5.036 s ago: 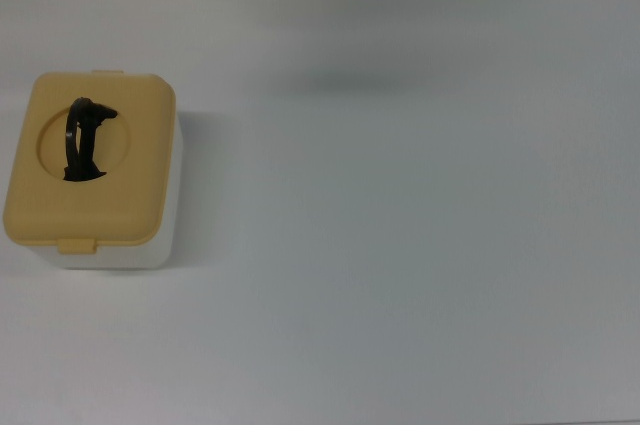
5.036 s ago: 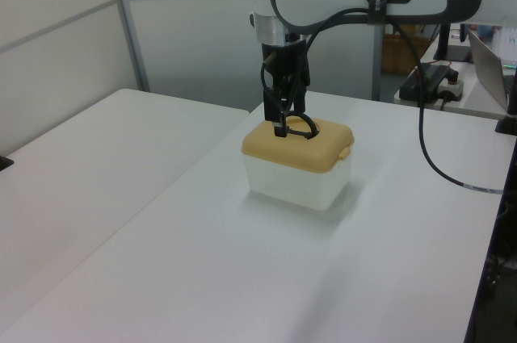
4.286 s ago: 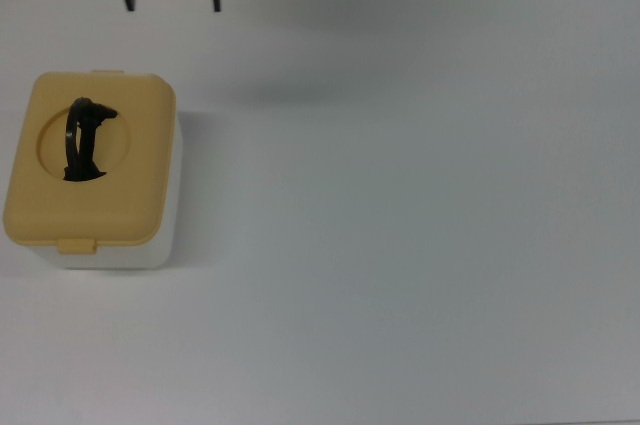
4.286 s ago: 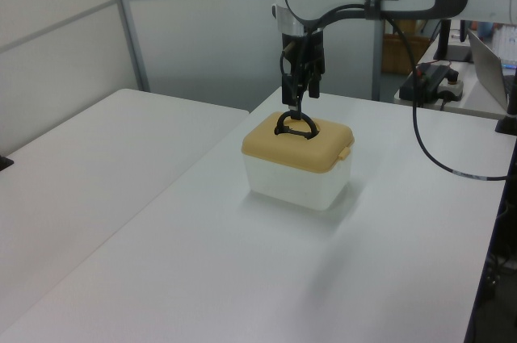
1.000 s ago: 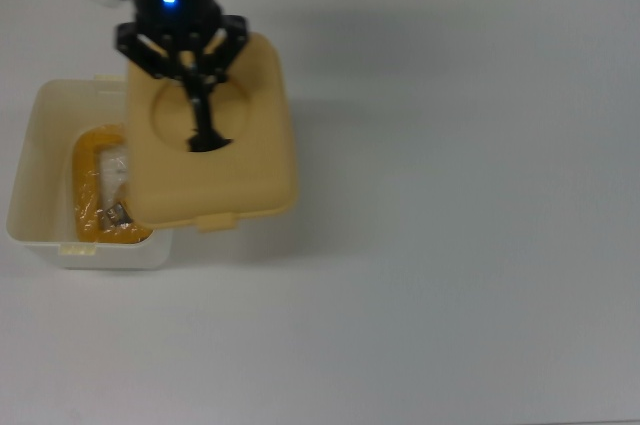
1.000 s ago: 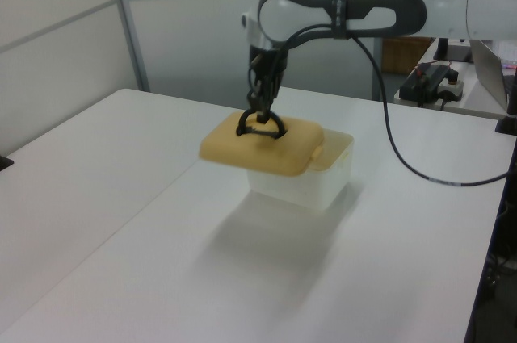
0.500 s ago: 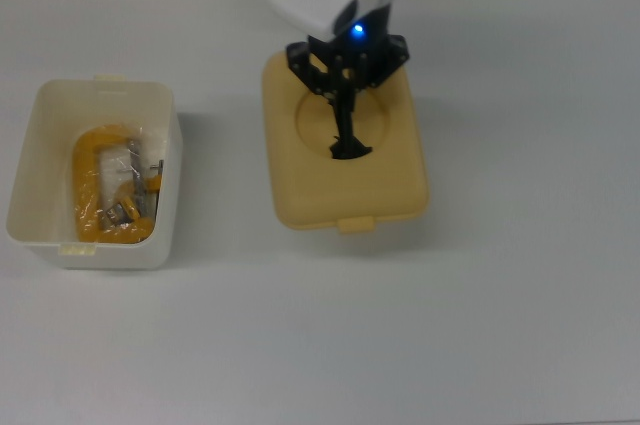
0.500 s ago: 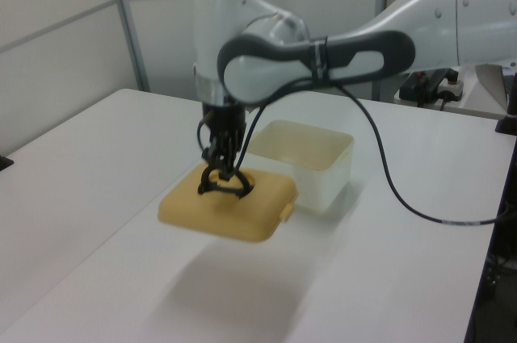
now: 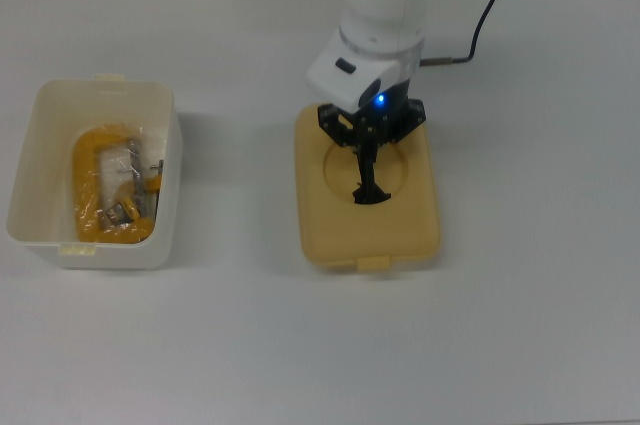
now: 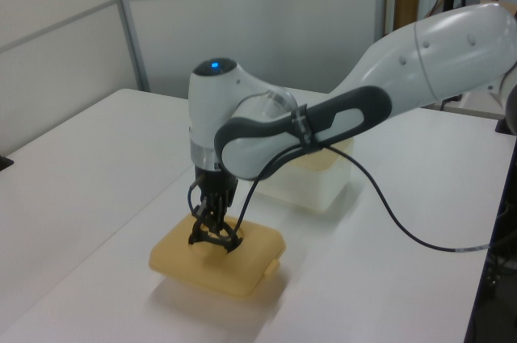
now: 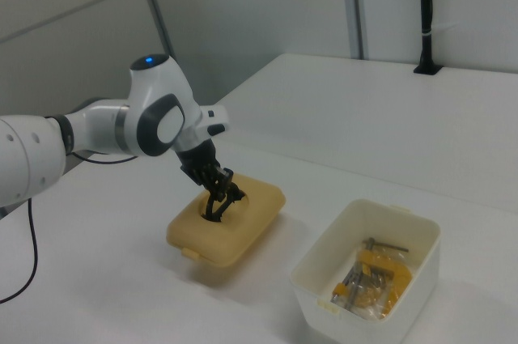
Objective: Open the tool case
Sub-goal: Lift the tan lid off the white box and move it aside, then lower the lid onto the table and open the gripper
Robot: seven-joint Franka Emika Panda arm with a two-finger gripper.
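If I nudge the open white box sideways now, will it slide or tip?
Probably slide: the box sits low and wide on the smooth table. It looks light, thin plastic holding only a few tools, so a gentle push may shift it. The tools could rattle.

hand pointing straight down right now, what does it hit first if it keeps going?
The hand is already at the black handle in the tan lid's round recess. Straight down it would press into the recess floor; the white table appears directly beneath.
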